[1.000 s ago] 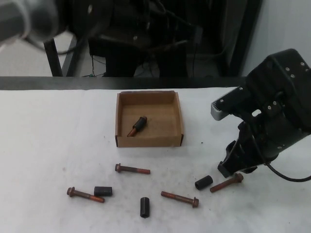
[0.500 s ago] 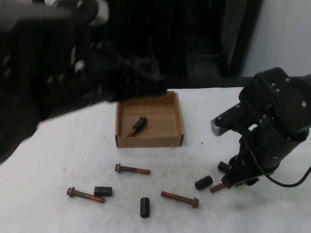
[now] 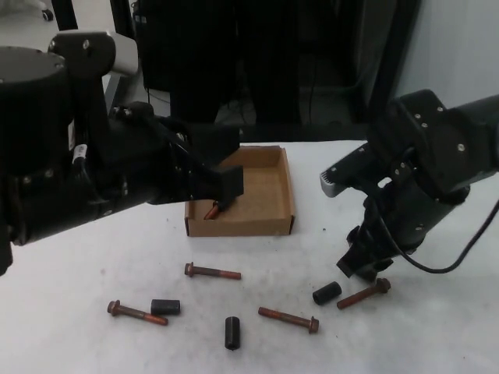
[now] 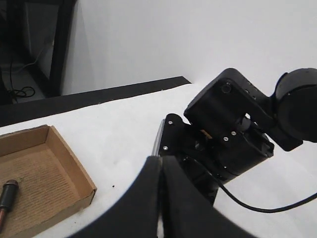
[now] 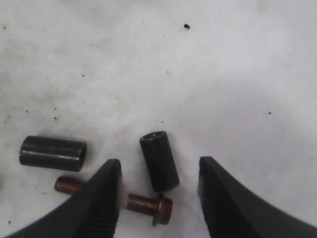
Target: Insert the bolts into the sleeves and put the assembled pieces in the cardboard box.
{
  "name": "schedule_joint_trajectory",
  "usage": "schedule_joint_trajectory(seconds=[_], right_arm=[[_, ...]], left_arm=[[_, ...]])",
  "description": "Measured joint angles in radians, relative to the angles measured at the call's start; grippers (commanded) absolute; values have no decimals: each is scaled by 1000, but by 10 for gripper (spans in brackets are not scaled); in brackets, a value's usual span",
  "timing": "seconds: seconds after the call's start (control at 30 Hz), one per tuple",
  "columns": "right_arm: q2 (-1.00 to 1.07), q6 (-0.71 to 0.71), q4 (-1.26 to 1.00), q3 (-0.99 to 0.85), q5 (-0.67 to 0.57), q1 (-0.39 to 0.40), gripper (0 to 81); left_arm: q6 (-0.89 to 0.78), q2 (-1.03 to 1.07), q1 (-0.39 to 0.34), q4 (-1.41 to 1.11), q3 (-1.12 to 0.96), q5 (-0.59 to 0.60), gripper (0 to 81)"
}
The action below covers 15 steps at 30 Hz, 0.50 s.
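Right gripper [image 5: 158,166] hung low over the bench [image 5: 223,74], jaws spread wide, gripping nothing. Left gripper [image 4: 160,171] was pinched tight together, empty. In the high view that arm stood in front of the cardboard box [image 3: 285,187], covering its left side and most of the assembled piece [image 4: 7,196] inside. Loose bolts [image 3: 212,272] and sleeves [image 3: 232,332] lay further left, well apart from the right gripper.

One sleeve [image 5: 158,153] lay flat btwn the spread fingers, touching neither. A bolt [image 5: 151,207] lay right at its end, shank passing behind one finger. A second sleeve [image 5: 53,153] lay outside the fingers, nr the bolt's tip.

Sleeves were dull black cylinders, bolts coppery w/ flanged heads, pads [image 5: 106,208] ribbed, bench white w/ dark flecks, box plain brown card.
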Motion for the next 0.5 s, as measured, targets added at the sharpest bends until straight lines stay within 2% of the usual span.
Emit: schedule_joint_trajectory(seconds=[0.5], right_arm=[[127, -82, 9, -33, 40, -9, 470]], left_arm=[[0, -21, 0, -5, 1, 33, 8]])
